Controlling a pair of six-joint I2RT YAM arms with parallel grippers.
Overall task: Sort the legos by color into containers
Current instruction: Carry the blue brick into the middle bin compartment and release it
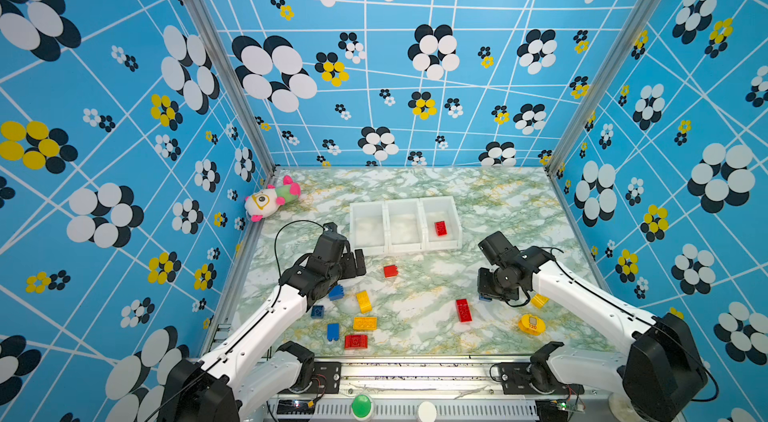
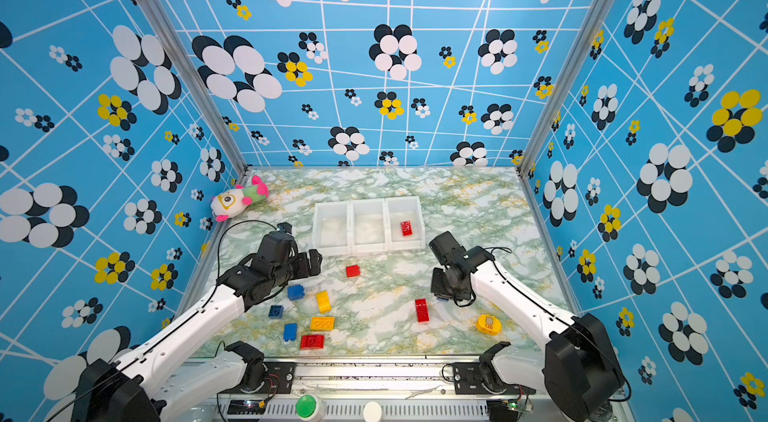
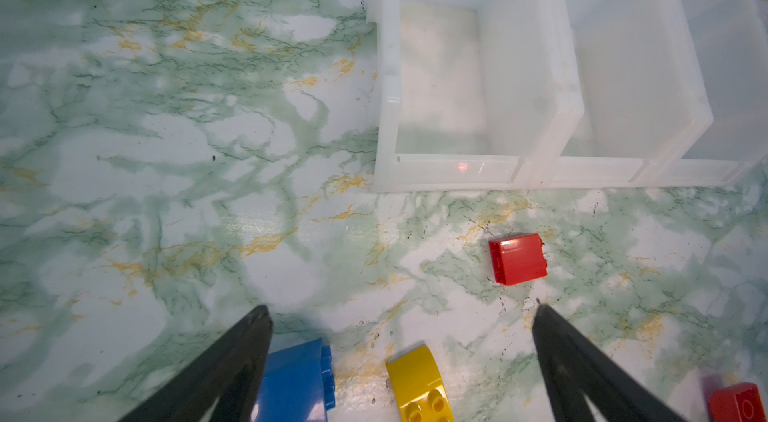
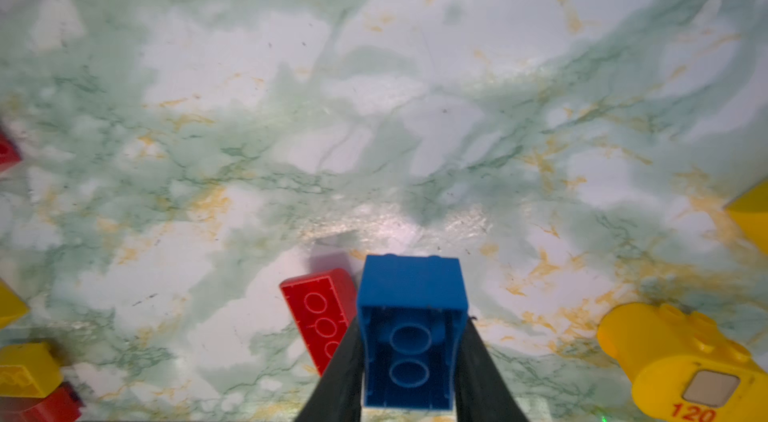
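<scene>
So the right gripper point(image 4: 411, 326) is clamped on a chunky blue plastic brick point(image 4: 409, 283), lengthwise along the fingers. The white translucent bins point(image 1: 405, 250) are at its 10 o'clock, and the left gripper point(image 3: 402, 308) is wide open.

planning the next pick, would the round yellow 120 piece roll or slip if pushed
The round yellow piece looks like hard glossy plastic, probably stiff and slippery. It seems to rest label up, so a push likely slides it.

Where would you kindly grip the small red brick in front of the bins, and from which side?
Probably take the small red brick across its two plain side faces, from above with the open left gripper: it lies tipped, smooth face up, studs pointing sideways, nothing crowding it.
</scene>
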